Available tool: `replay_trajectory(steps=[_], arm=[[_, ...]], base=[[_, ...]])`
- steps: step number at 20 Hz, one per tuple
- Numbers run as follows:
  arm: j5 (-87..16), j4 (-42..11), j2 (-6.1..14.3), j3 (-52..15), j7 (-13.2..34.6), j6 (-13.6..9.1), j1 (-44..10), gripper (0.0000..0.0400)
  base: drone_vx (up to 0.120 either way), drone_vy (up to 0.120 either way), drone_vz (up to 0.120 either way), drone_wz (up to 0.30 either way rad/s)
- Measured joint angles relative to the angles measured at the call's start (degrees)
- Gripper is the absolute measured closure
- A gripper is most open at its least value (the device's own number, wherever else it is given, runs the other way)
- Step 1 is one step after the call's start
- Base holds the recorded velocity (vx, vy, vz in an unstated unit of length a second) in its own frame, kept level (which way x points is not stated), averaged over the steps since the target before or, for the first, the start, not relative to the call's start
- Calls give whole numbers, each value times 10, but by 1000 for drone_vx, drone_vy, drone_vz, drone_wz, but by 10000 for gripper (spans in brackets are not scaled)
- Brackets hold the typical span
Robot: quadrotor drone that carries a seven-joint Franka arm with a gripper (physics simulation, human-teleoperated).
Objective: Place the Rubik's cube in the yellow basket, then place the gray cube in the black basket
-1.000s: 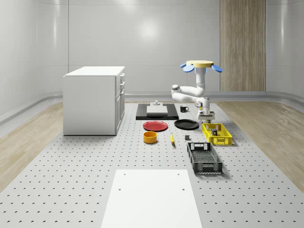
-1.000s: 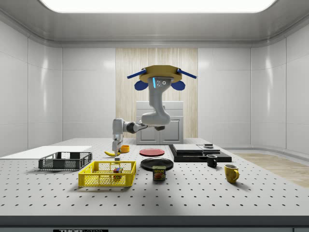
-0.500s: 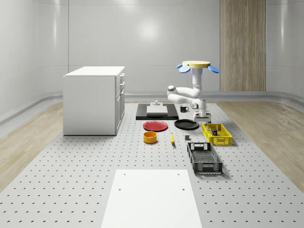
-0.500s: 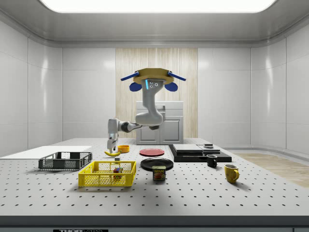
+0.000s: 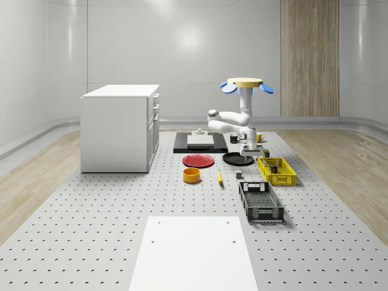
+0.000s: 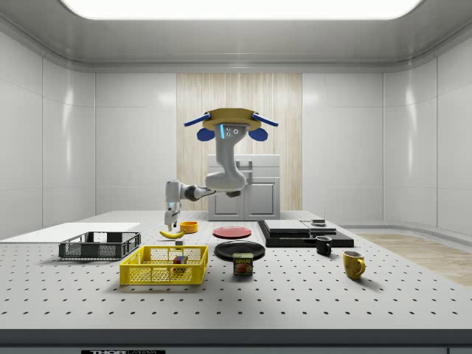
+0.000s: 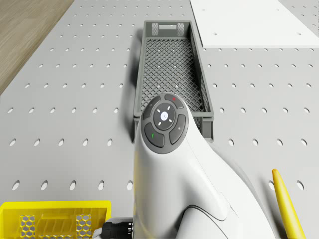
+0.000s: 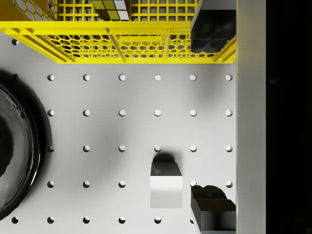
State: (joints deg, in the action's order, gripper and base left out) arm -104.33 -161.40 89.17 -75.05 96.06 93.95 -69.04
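The scene is evenly and brightly lit from a ceiling panel [image 6: 236, 7]. Soft reflections are seen on the glossy walls. A small dark shadow is cast beside the gray cube [image 8: 165, 184].

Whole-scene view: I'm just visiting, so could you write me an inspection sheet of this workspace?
Surface: perforated gray table with a white sheet at the near end.
Job's things: Rubik's cube lies in the yellow basket; gray cube sits on the table outside both baskets; black basket holds nothing.
Clutter: red plate, black plate, orange bowl, banana, can, two mugs, black tray.
Grippers: drone hovers over the table's far part; gripper open, holding nothing, above the table near the gray cube.
Cables: nothing seen.
Surroundings: white cabinet, pale walls, wood panel.
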Motion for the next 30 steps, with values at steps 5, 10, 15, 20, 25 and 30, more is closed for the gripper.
replay_trajectory(steps=[5,10,15,20,25,30], arm=[[0,0,0,0,0,0,0,0],[0,0,1,0,0,1,0,0],[0,0,1,0,0,1,0,0],[0,0,1,0,0,1,0,0],[1,0,1,0,0,1,0,0],[1,0,2,0,0,2,0,0]], base=[[0,-120,-96,0],[0,-120,-80,0],[0,-120,-32,0],[0,-16,-64,0],[0,-40,-8,0],[-64,0,0,0]])
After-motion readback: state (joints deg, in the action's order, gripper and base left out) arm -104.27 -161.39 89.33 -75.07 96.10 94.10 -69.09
